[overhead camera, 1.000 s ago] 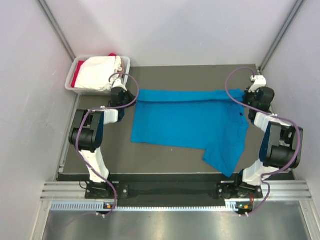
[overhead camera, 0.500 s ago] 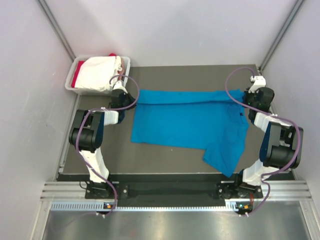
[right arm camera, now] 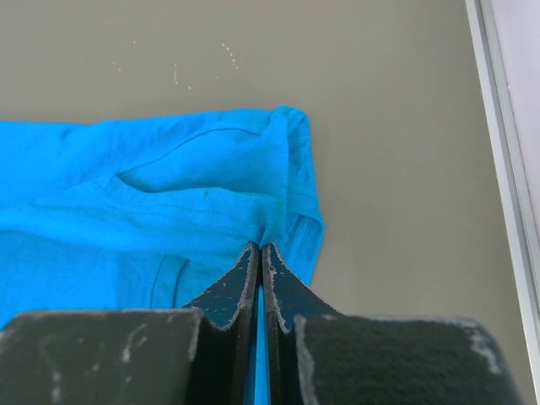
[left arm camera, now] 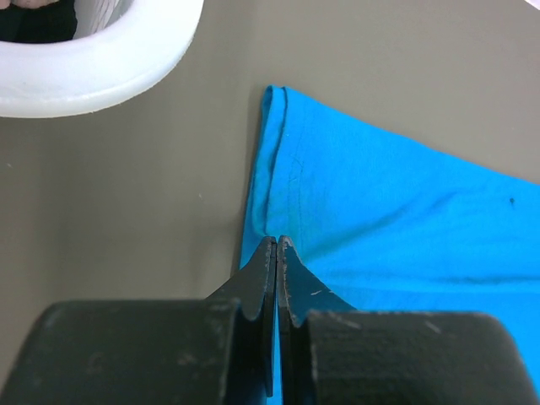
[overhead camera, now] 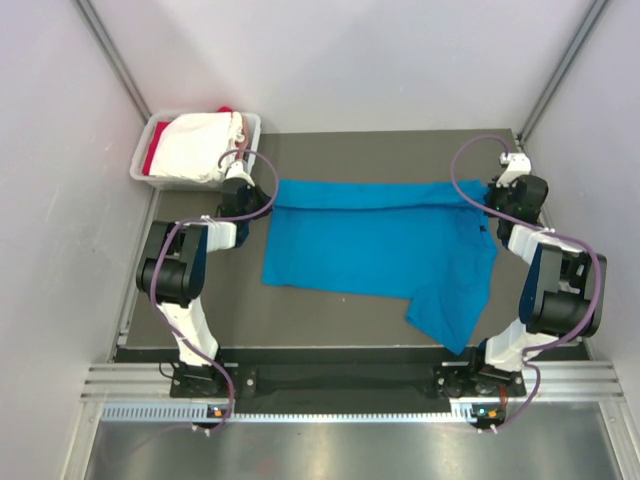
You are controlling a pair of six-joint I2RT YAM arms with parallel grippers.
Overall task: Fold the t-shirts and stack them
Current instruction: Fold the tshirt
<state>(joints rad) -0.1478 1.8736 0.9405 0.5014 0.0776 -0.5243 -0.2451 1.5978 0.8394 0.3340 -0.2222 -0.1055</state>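
A bright blue t-shirt [overhead camera: 375, 240] lies spread on the dark table, its far edge folded over toward me and one sleeve hanging down at the near right. My left gripper [overhead camera: 262, 203] is shut on the shirt's far left corner [left arm camera: 287, 194]; blue cloth shows between the jaws. My right gripper [overhead camera: 487, 200] is shut on the shirt's far right corner [right arm camera: 278, 169], cloth pinched between the jaws. A white t-shirt [overhead camera: 200, 145] and a red one [overhead camera: 150, 160] lie in the tub.
A pale grey plastic tub [overhead camera: 250, 122] stands at the far left corner of the table, its rim in the left wrist view [left arm camera: 101, 76]. A metal rail [right arm camera: 506, 152] runs along the table's right edge. White walls stand close on three sides.
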